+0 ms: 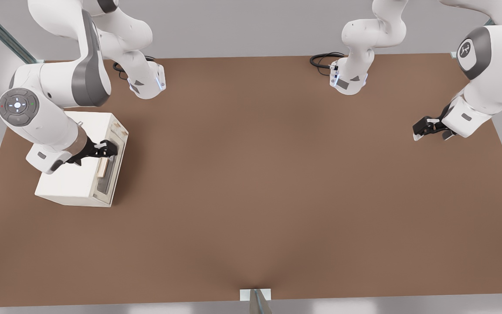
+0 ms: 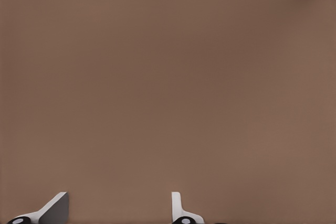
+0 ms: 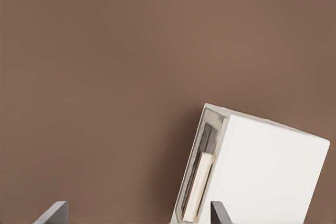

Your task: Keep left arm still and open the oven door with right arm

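The small cream-white oven (image 1: 76, 174) stands at the front view's left on the brown table (image 1: 277, 183). Its oven door (image 1: 112, 171) faces the table's middle and lies flat against the oven's front, with the tan bar handle (image 1: 102, 168) along its upper edge. The right arm (image 1: 46, 113) reaches over the oven's top, and its black gripper (image 1: 108, 149) hovers at the door's upper edge, just past the handle's far end. In the right wrist view the gripper (image 3: 137, 214) is open above the oven (image 3: 273, 171), with the handle (image 3: 199, 188) just inside one fingertip (image 3: 220, 214) and nothing held.
The left arm (image 1: 486, 65) hangs at the front view's right, its gripper (image 1: 429, 128) above the table's edge. Both arm bases (image 1: 146, 85) (image 1: 349, 80) and a black cable (image 1: 323, 59) sit at the far edge. A small bracket (image 1: 255, 296) sits at the near edge.
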